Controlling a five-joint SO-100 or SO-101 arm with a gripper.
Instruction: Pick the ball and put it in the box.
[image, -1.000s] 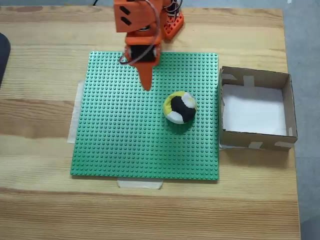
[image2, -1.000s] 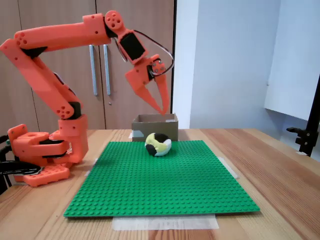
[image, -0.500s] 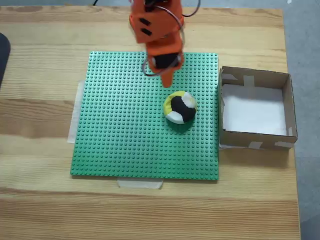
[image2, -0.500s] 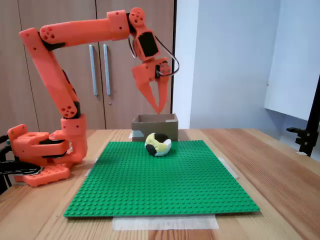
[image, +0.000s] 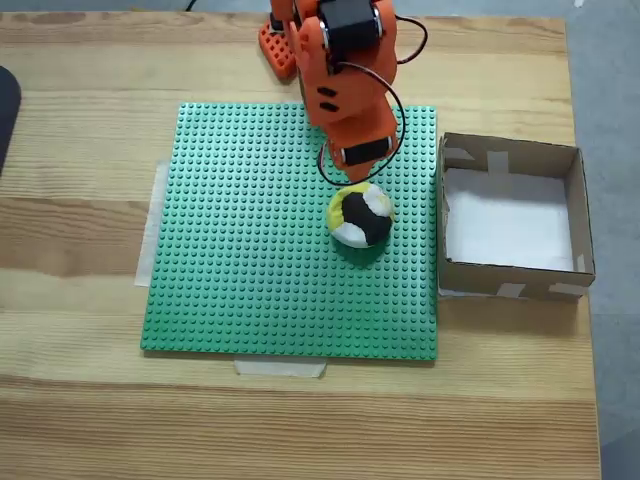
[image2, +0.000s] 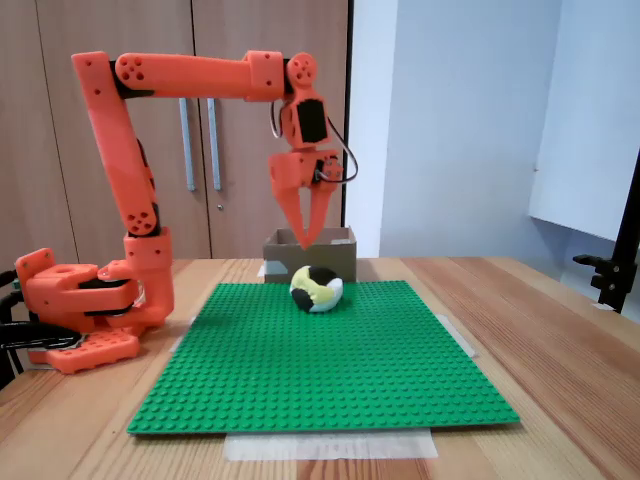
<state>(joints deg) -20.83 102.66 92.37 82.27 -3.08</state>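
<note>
one orange arm's tool (image2: 306, 243) hangs point-down above the ball (image2: 316, 288), its jaws shut and holding nothing. the ball rests at centre frame on the green studded mat (image: 250, 270), with the box (image: 575, 215) at right on the counter (image: 80, 400).

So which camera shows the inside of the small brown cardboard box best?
The fixed view looking straight down: the box shows its bare white bottom and all four walls. The fixed view from table level shows just its brown wall behind the ball.
</note>
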